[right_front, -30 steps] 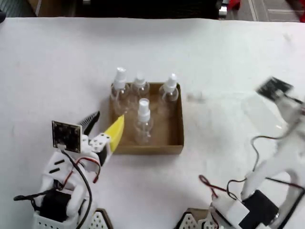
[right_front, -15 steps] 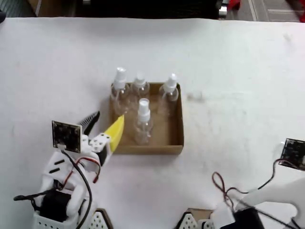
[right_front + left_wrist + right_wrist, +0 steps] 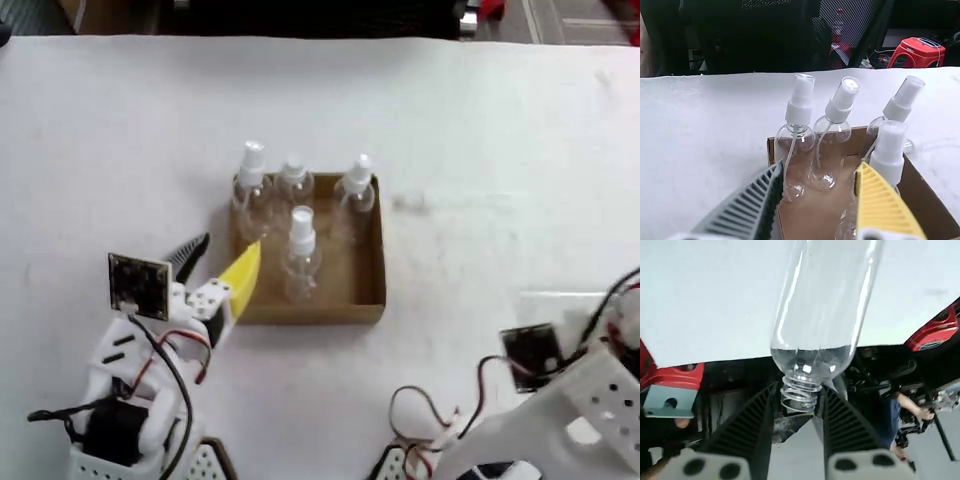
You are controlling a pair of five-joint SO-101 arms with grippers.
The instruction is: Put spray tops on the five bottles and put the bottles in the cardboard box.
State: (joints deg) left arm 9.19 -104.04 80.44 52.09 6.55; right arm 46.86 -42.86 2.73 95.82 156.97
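Right gripper (image 3: 797,409) fingers clamp the bare threaded neck of a clear bottle (image 3: 825,305) at the near right of the desk (image 3: 120,120), the bottle's base cut off. Four clear capped bottles (image 3: 300,262) with white spray tops stand in the cardboard box (image 3: 312,313). Left gripper (image 3: 216,262) sits at the box's near left corner, fingers wide.

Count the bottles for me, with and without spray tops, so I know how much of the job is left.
Bottles with spray tops: 4
Bottle without a top, in the right gripper: 1
Total: 5 bottles
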